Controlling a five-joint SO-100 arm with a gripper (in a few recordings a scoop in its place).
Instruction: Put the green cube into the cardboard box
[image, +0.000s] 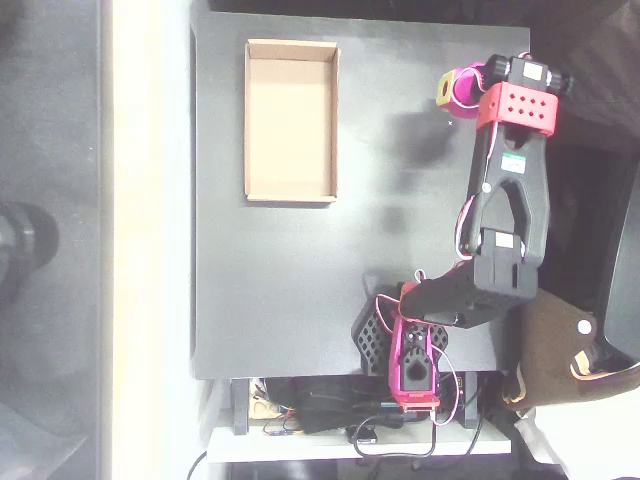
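In the overhead view the magenta two-finger gripper (452, 90) is hovering right of the shallow tan cardboard box (291, 121); its claw's state cannot be told.

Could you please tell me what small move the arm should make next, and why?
Probably lift the gripper up before swinging it left, toward the cardboard box. In the overhead view the gripper hangs by the upper right edge of the table, and the box lies empty at upper left. Whether it grips anything, I cannot tell.
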